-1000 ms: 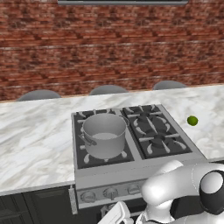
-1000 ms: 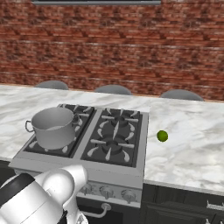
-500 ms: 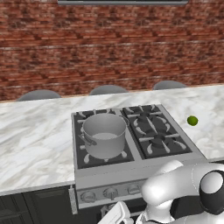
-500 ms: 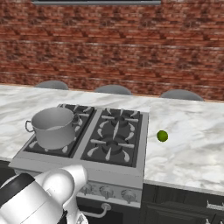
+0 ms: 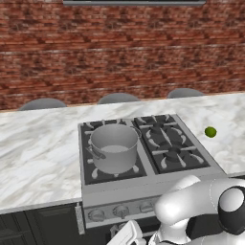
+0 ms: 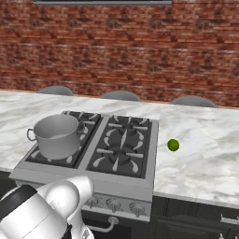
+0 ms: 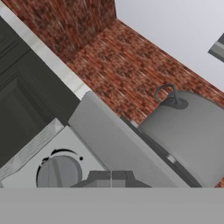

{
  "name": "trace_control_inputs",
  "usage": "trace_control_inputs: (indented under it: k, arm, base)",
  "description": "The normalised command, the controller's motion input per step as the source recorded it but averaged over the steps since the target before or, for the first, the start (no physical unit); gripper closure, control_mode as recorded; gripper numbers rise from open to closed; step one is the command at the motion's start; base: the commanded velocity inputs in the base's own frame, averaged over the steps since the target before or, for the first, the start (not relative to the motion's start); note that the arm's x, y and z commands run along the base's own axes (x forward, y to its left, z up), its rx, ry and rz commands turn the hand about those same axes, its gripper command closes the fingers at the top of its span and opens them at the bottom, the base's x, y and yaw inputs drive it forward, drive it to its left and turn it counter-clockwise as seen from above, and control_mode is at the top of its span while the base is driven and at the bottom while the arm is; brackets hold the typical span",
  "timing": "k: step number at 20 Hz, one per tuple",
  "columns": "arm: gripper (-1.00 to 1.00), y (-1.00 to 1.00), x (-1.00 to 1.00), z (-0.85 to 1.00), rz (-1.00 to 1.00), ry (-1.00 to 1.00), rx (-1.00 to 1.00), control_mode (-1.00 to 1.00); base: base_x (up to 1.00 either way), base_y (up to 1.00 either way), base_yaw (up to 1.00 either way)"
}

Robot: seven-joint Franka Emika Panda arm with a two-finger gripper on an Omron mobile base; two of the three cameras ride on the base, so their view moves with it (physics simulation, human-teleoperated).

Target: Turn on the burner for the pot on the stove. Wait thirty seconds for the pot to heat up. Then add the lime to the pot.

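Note:
The grey pot (image 5: 114,147) (image 6: 57,135) stands on the front-left burner of the steel stove (image 5: 178,152) (image 6: 122,147), which has a row of round knobs (image 5: 120,210) (image 6: 112,204) on its front panel. To the right of the stove, the green lime (image 5: 210,132) (image 6: 173,145) lies on the marble counter. My arm reaches low in front of the stove. In the hand view my gripper (image 7: 111,177) is shut and holds nothing, its tips just beside a round knob (image 7: 59,173). The pot (image 7: 188,131) shows tilted above the panel.
The marble counter (image 5: 33,153) (image 6: 205,158) runs along both sides of the stove. Three grey stool backs (image 5: 117,98) (image 6: 120,95) rise behind it before a brick wall. Dark cabinet fronts (image 7: 17,109) lie below the counter, left of the knob panel.

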Motion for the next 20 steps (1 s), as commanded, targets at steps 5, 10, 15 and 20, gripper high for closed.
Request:
trace_control_inputs:
  k: [5, 10, 15, 20]
  arm:
    - [1.00, 0.00, 0.00, 0.00, 0.00, 0.00, 0.00, -1.00]
    - [1.00, 0.00, 0.00, 0.00, 0.00, 0.00, 0.00, -1.00]
    - [1.00, 0.00, 0.00, 0.00, 0.00, 0.00, 0.00, -1.00]
    - [1.00, 0.00, 0.00, 0.00, 0.00, 0.00, 0.00, -1.00]
  base:
    - [0.00, 0.00, 0.00]
    - [0.00, 0.00, 0.00]
    - [0.00, 0.00, 0.00]
    - [0.00, 0.00, 0.00]
